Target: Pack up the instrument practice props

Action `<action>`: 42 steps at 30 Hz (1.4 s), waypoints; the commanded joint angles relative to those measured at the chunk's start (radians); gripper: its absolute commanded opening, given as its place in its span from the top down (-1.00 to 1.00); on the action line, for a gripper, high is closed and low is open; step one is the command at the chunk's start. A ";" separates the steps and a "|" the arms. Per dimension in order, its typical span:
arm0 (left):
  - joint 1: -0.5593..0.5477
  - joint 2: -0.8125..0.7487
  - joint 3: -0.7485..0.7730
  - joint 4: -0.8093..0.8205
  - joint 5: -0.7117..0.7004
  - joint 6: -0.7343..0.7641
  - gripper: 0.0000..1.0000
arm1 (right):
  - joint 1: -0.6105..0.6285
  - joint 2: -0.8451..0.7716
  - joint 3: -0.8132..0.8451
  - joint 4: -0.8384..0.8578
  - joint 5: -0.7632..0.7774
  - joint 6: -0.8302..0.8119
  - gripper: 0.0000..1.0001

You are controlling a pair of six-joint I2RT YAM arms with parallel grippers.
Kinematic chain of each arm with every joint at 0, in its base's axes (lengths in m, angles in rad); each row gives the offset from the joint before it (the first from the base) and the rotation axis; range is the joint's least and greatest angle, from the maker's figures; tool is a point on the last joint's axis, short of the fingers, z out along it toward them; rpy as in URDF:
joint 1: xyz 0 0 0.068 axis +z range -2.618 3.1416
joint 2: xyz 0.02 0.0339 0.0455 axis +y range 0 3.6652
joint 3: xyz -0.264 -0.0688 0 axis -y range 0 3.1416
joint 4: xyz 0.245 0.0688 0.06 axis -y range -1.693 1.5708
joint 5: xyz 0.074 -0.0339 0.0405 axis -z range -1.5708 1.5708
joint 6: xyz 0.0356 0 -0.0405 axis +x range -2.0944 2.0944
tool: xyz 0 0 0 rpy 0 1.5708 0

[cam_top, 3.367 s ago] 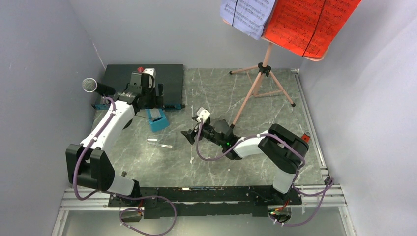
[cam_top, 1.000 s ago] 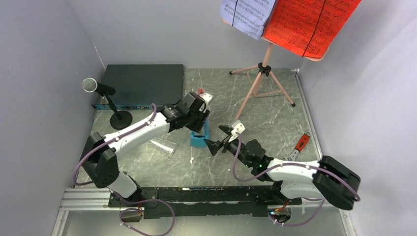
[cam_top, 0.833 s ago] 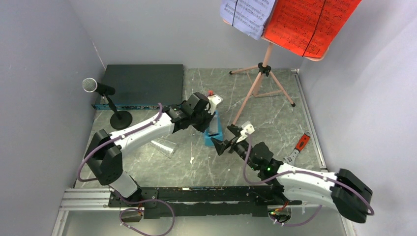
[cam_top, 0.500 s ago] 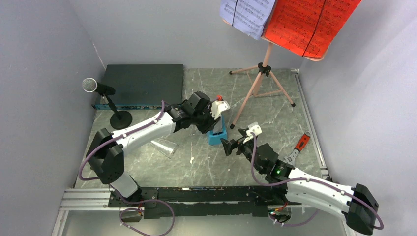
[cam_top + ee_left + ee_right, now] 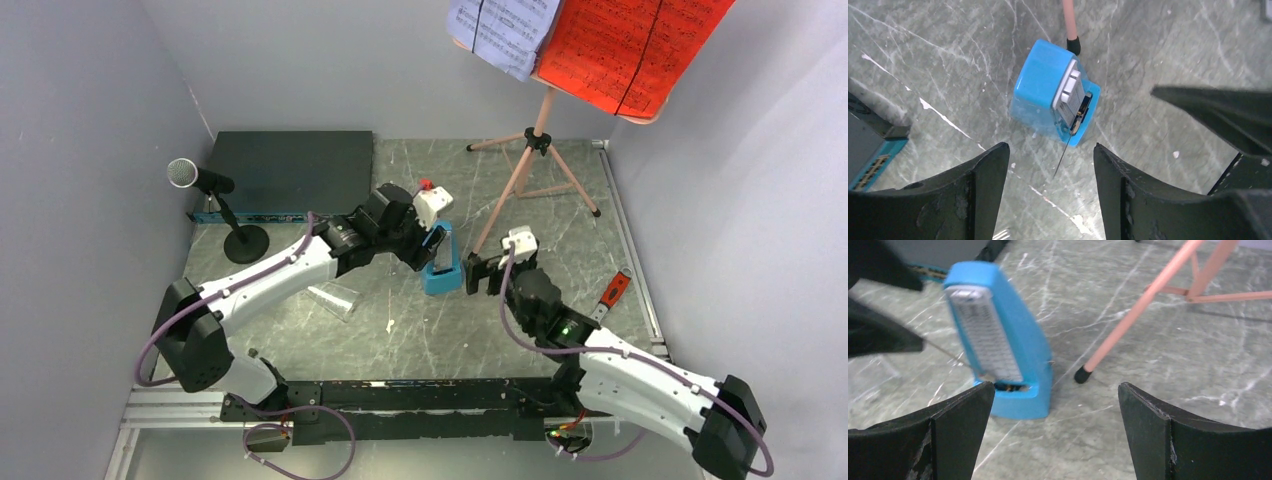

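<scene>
blue metronome (image 5: pixel 1043 95) upright on table (image 5: pixel 560 230); left claw (image 5: pixel 1049 149) wide above it, right claw (image 5: pixel 1055 388) wide beside it.

Marbled grey-green desk (image 5: pixel 420 175), closed in on three sides.
Plain pale walls (image 5: pixel 80 120) are seen left of the left gripper (image 5: pixel 428 252), right of the right gripper (image 5: pixel 480 276) and beyond both.

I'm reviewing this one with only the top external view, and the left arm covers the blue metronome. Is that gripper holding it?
Observer: No. The left wrist view shows the left gripper open, its fingers apart above the metronome, touching neither side.
Operator: Is it upright?
Observer: Yes. The right wrist view shows it standing on its base, scale face toward the open right gripper.
Operator: Anything close by?
Observer: One black foot of the music stand rests beside it, not touching.
</scene>
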 commanded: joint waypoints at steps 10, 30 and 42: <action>-0.005 -0.070 -0.174 0.185 -0.036 -0.243 -0.35 | -0.354 0.296 0.137 0.075 -0.306 0.117 -0.99; -0.007 0.013 -0.177 0.195 -0.058 -0.256 0.39 | -0.225 0.491 0.118 0.264 -0.459 0.167 -0.99; -0.006 -0.065 -0.213 0.167 -0.193 -0.237 0.40 | -0.048 0.538 0.156 0.282 -0.328 0.208 -0.99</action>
